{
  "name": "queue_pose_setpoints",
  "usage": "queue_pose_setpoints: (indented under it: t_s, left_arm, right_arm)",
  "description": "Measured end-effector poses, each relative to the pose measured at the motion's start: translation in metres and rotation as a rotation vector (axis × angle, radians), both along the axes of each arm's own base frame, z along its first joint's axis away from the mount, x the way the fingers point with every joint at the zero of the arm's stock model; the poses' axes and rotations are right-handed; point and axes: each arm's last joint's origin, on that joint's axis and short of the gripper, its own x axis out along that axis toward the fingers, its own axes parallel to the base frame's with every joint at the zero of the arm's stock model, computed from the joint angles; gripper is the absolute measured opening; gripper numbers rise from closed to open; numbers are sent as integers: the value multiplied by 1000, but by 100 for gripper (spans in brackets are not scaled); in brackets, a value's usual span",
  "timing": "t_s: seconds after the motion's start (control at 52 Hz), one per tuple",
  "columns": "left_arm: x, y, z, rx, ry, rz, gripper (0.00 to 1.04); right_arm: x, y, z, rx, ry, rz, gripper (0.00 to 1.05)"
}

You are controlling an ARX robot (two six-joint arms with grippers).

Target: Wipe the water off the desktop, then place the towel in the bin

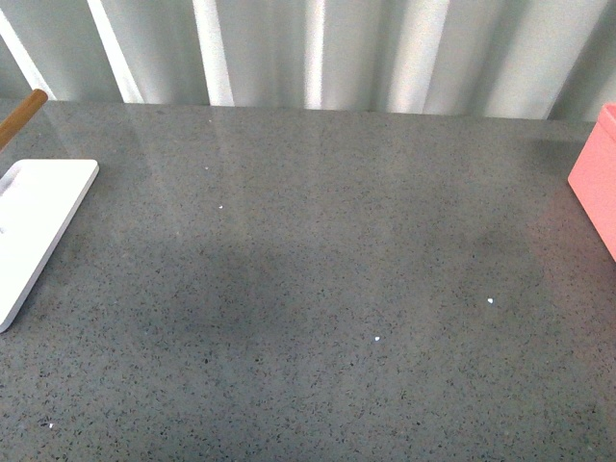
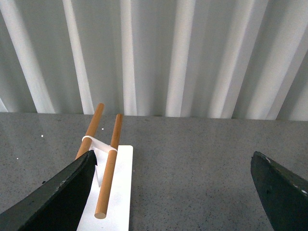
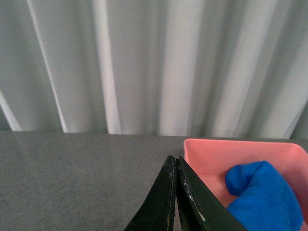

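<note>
The blue fuzzy towel (image 3: 262, 195) lies bunched inside the pink bin (image 3: 211, 154), seen in the right wrist view. My right gripper (image 3: 175, 160) is shut with nothing between its dark fingers, just outside the bin's wall and apart from the towel. In the front view only a corner of the bin (image 1: 597, 188) shows at the right edge of the dark-grey speckled desktop (image 1: 318, 279), and neither arm appears there. My left gripper (image 2: 174, 161) hangs open above the desktop (image 2: 192, 163), its fingers (image 2: 62, 192) wide apart and empty.
A flat white tray (image 1: 34, 226) lies at the desktop's left edge, carrying a rack with two wooden rods (image 2: 108, 168). A pale pleated curtain (image 1: 318, 48) closes off the back. Small white specks (image 1: 490, 301) dot the surface.
</note>
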Motion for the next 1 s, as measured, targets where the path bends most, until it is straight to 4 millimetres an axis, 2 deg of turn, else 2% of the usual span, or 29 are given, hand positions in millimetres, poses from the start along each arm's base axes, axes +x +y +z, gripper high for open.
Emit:
queue_pose_setpoints:
  t_s: [0.5, 1.0]
  left_arm:
    - [0, 0, 0, 0, 0, 0, 98]
    - [0, 0, 0, 0, -1, 0, 98]
  right_arm:
    - [-33, 3, -16, 0, -11, 10, 3]
    - [-52, 3, -8, 3, -34, 10, 3]
